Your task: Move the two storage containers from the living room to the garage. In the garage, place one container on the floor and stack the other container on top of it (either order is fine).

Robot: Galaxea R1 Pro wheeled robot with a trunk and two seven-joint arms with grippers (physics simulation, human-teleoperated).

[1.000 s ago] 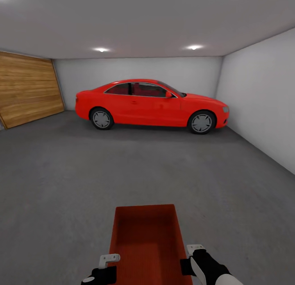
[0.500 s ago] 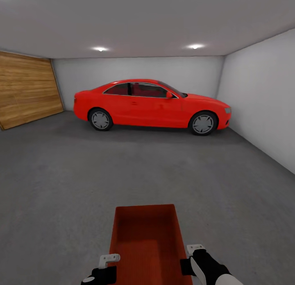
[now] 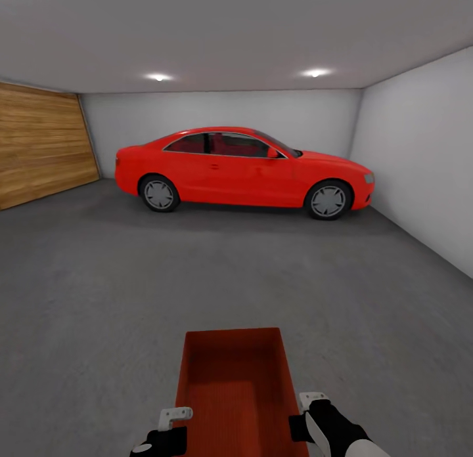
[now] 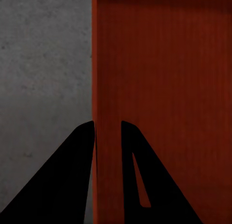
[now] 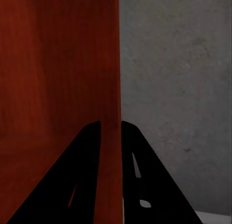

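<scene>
Now inside the garage, facing red car [image 3: 243,167] | storage container [image 3: 238,391] carried above the floor [image 3: 98,293], left gripper [image 4: 107,132] and right gripper [image 5: 111,130] jaws clamped on opposite side walls | neither set-down nor stacking done, judging by view.

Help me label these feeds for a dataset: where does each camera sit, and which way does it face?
Head view: on the robot's head, facing forward and down over the garage floor toward the red car; both grippers, left and right, hold the storage container.
Left wrist view: near the left gripper, looking along its jaws clamping the container's wall.
Right wrist view: near the right gripper, the same on the opposite wall.
Shared: all three show the container and the floor.
</scene>
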